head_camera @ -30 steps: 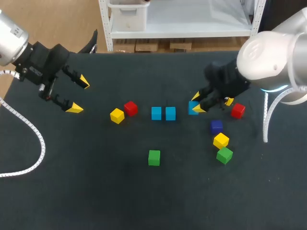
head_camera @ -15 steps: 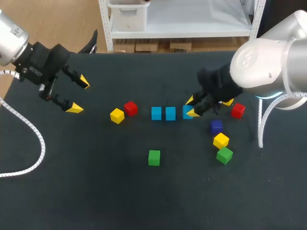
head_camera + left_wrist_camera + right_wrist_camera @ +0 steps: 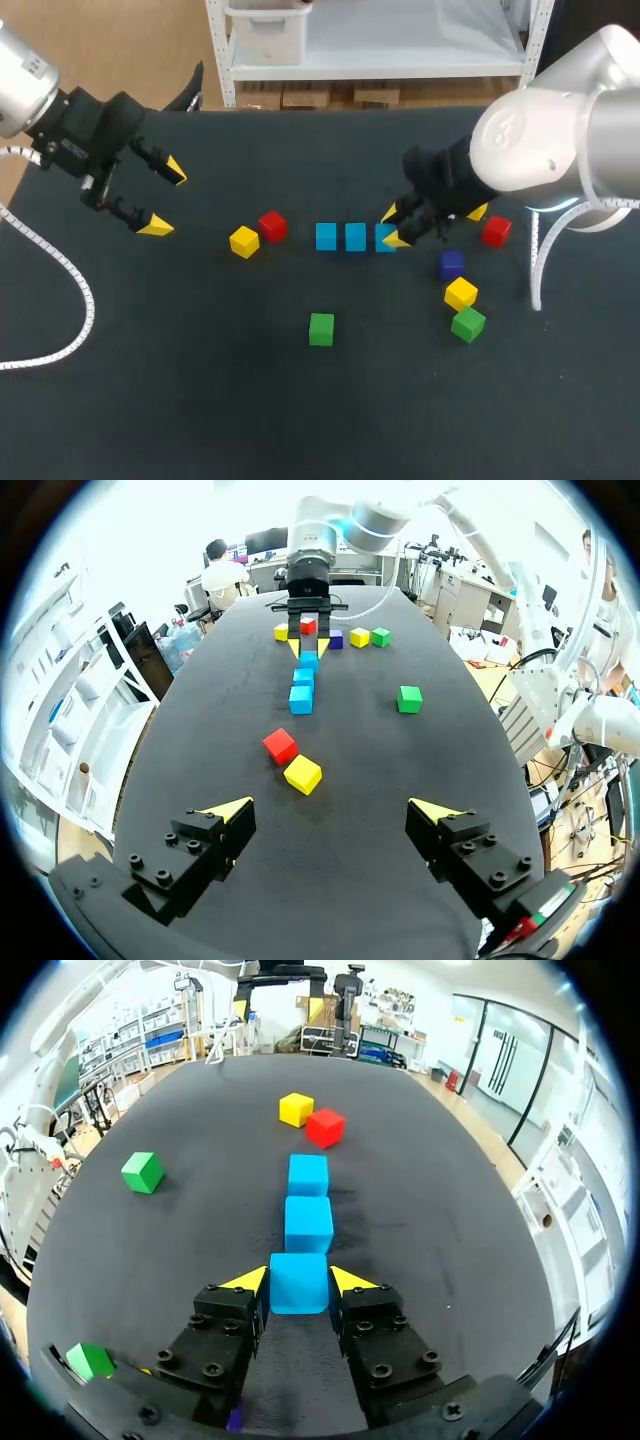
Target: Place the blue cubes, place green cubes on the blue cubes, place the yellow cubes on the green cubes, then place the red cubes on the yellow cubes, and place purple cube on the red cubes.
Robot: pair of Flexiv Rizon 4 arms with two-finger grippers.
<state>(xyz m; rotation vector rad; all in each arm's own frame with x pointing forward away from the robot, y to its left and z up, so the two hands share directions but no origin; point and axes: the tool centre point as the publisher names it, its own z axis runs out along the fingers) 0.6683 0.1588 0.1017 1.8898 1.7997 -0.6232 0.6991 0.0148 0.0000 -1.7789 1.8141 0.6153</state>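
Observation:
Two blue cubes point(image 3: 326, 237) point(image 3: 356, 237) sit side by side at the table's middle. A third blue cube point(image 3: 383, 238) is right beside them, in line, with my right gripper point(image 3: 393, 227) shut on it. The right wrist view shows that cube point(image 3: 298, 1285) between the yellow tips, with the other two point(image 3: 308, 1223) point(image 3: 308, 1174) ahead in a row. My left gripper point(image 3: 165, 198) hangs open and empty at the far left. In its wrist view, a red cube point(image 3: 280, 746) and a yellow cube point(image 3: 302, 774) lie ahead of the left gripper point(image 3: 333, 810).
A red cube point(image 3: 272, 225) and a yellow cube point(image 3: 244, 241) lie left of the row. A green cube point(image 3: 321, 328) sits nearer the front. By the right arm are a purple point(image 3: 451, 264), yellow point(image 3: 461, 293), green point(image 3: 467, 323) and red cube point(image 3: 496, 231).
My right gripper has carried the blue cube leftward, up next to the two blue cubes. The left arm has stayed still.

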